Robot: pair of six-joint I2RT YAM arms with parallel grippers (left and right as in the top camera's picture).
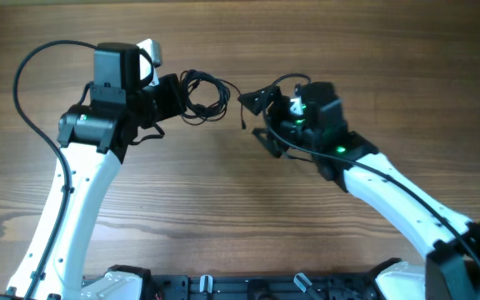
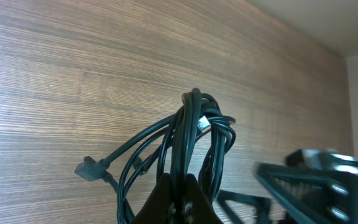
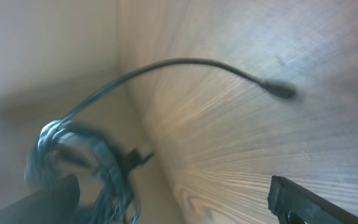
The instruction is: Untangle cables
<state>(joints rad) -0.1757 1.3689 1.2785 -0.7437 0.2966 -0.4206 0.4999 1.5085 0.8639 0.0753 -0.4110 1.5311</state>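
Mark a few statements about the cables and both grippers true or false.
1. The left gripper is shut on the cables. True.
2. The right gripper is clamped on a cable. False: its jaws stand wide open.
3. The cables lie straight and apart. False: they are bunched in loops.
4. The table has a wood-grain top. True.

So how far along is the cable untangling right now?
Done: little; the cables form one bunched coil, with only one plug end trailing free. In hand: left end effector shut on the coil; right end effector open beside it, holding nothing. Remaining: pulling every strand apart.
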